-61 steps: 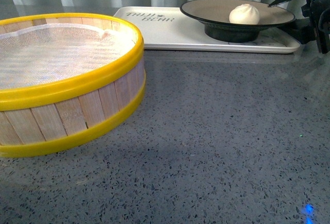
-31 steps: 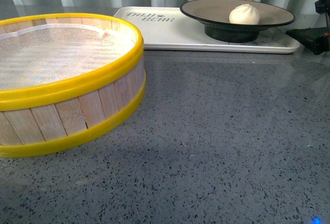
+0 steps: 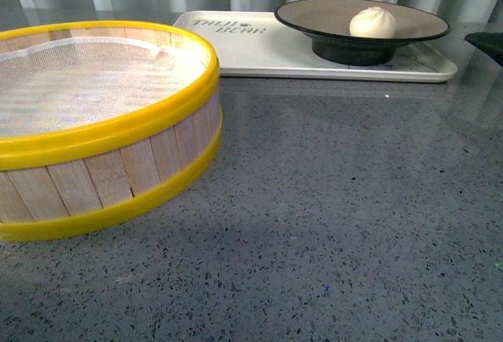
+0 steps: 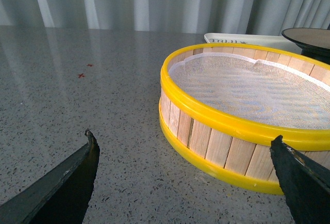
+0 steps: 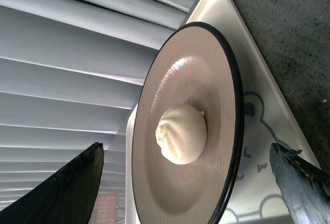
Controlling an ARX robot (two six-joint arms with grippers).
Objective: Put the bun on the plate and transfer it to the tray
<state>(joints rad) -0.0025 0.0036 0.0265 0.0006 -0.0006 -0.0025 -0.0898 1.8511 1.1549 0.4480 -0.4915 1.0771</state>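
Observation:
The cream-white bun [image 3: 372, 22] lies on the beige plate with the black rim [image 3: 314, 13], and the plate stands on the cream-white tray [image 3: 251, 47] at the back of the table. The right wrist view shows the same bun [image 5: 181, 134] on the plate [image 5: 206, 80], on the tray [image 5: 268, 131]. My right gripper [image 5: 188, 183] is open and empty, drawn back from the plate; only a dark tip of it [image 3: 486, 41] shows at the right edge of the front view. My left gripper [image 4: 185, 157] is open and empty, low over the table beside the steamer.
A large round bamboo steamer with yellow rims and a white cloth liner [image 3: 86, 114] stands at the front left; it also shows in the left wrist view [image 4: 247, 110]. Grey speckled tabletop [image 3: 338, 200] lies in front of the tray. Pale curtains hang behind.
My right gripper has drawn back from the plate's right side and has almost left the front view. The bun, plate and tray have not moved.

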